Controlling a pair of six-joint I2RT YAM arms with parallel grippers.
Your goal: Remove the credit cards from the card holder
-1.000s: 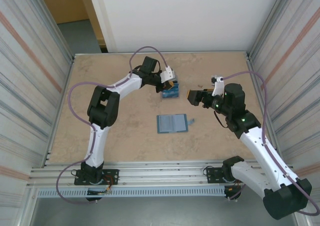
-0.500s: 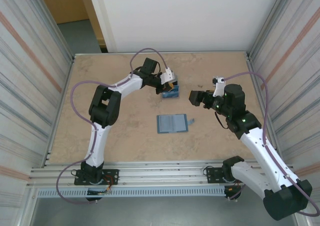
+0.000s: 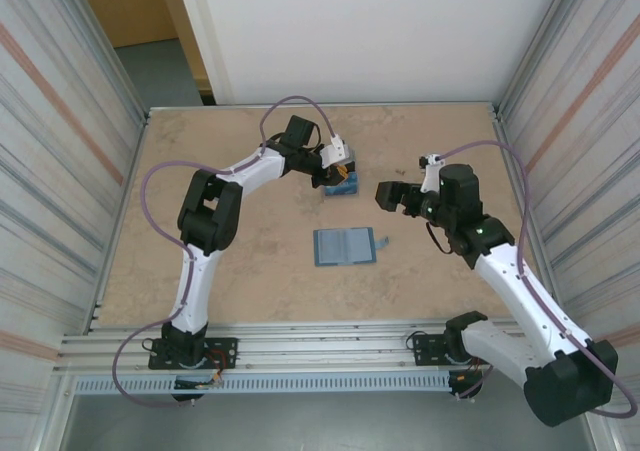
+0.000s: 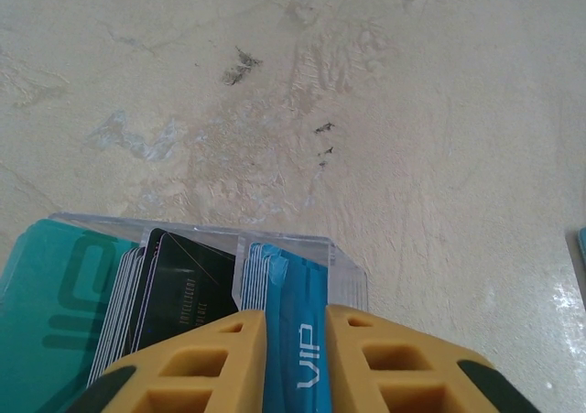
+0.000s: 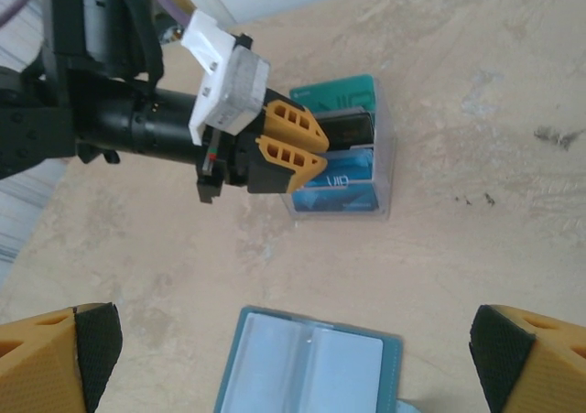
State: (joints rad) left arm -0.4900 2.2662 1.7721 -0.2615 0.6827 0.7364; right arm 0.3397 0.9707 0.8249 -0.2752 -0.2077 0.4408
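**Left pincer (image 4: 295,329) at the clear box, jaws a crack apart**

Left pincer: yellow fingers point down into the clear box (image 5: 385,161), which sits far-centre on the table (image 3: 250,261). There is a narrow gap between the jaws. The face of the blue card (image 4: 298,280), marked VIP, shows in that gap. Can't tell whether the pads touch it.

The credit cards (image 5: 343,182) stand packed in the box. The teal card (image 4: 55,312) is at one end, then the black card (image 4: 183,285), then the blue card, with thin pale card edges between them.

Right pincer (image 3: 385,194): released, jaws spread wide. It hovers over the table to the right of the box and apart from it.

The card holder (image 3: 344,246) lies open flat mid-table, near of the box. Its pale grey-blue inner faces are up, with a teal rim round them. It is apart from both pincers.

A small bluish flat piece (image 3: 384,239) lies just beside the holder's right edge. It is too small to tell what it is.
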